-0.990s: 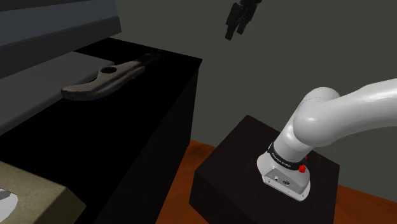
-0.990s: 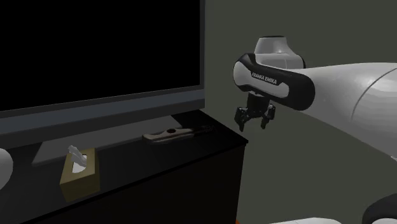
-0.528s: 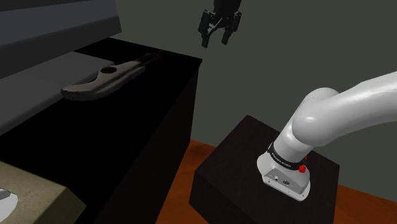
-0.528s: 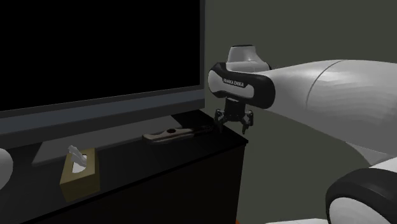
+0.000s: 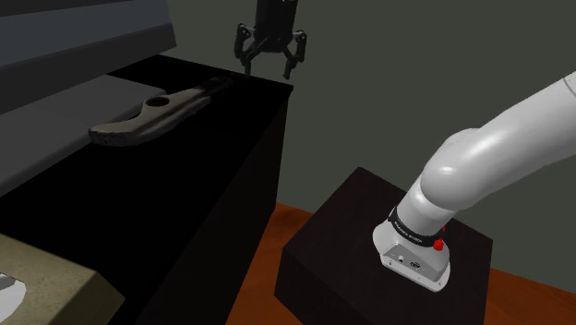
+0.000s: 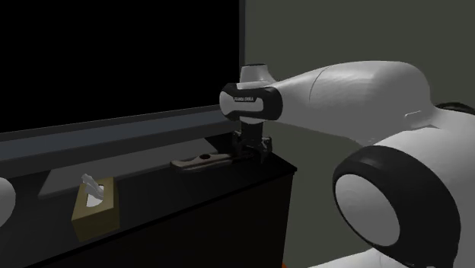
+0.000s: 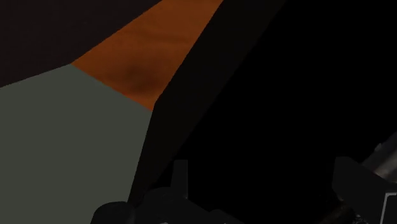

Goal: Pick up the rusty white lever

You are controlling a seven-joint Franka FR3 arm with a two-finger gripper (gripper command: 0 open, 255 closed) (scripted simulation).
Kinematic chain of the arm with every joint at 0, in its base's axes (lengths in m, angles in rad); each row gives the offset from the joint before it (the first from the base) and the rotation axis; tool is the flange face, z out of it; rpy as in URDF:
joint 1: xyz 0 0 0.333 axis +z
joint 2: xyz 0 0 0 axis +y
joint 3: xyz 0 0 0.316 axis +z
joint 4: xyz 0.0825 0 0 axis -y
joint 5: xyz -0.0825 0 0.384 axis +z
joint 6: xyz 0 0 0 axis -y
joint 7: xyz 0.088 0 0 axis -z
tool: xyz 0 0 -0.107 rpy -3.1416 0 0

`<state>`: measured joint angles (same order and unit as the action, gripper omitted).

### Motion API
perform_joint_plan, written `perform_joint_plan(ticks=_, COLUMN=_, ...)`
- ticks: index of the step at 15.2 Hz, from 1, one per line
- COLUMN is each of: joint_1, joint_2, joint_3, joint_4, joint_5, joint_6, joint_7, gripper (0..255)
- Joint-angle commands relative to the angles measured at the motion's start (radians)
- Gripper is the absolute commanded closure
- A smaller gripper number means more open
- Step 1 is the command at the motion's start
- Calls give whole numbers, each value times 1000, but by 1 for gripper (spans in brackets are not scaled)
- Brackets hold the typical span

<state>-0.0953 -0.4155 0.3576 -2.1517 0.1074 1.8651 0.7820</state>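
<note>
The lever [image 5: 148, 116] is a pale, rust-stained bar with a round hole and a darker thin end. It lies flat on the black cabinet [image 5: 212, 157] below the TV. In the second exterior view the lever [image 6: 201, 161] lies just left of my gripper [image 6: 252, 148]. My gripper [image 5: 270, 66] hangs open and empty over the cabinet's far corner, to the shoulder view's right of the lever's thin end and not touching it. In the wrist view the fingers [image 7: 180, 181] stand apart over the dark cabinet top [image 7: 273, 108].
A TV [image 6: 122, 68] on a grey base [image 5: 65, 111] stands along the back of the cabinet. A tan tissue box [image 6: 96, 206] sits further along the top. The cabinet edge drops to an orange-brown floor [image 7: 153, 44]. My stand [image 5: 388, 268] is at the lower right.
My gripper has swung toward the shoulder view's left and come down, from open air beside the cabinet to just over its far corner near the lever. The lever has not moved.
</note>
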Motion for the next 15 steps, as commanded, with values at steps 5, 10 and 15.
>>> perform_joint_plan(ticks=5, joint_1=-52, joint_2=252, joint_3=119, joint_4=187, joint_5=-56, joint_6=39, joint_7=372, gripper=0)
perform_joint_plan(ticks=10, joint_1=-49, joint_2=488, joint_3=163, joint_4=389, joint_5=-156, joint_6=35, joint_7=670, gripper=0)
perform_joint_plan(ticks=15, joint_1=3, joint_2=708, joint_3=142, joint_4=615, joint_5=-242, joint_6=0, joint_7=910, gripper=0)
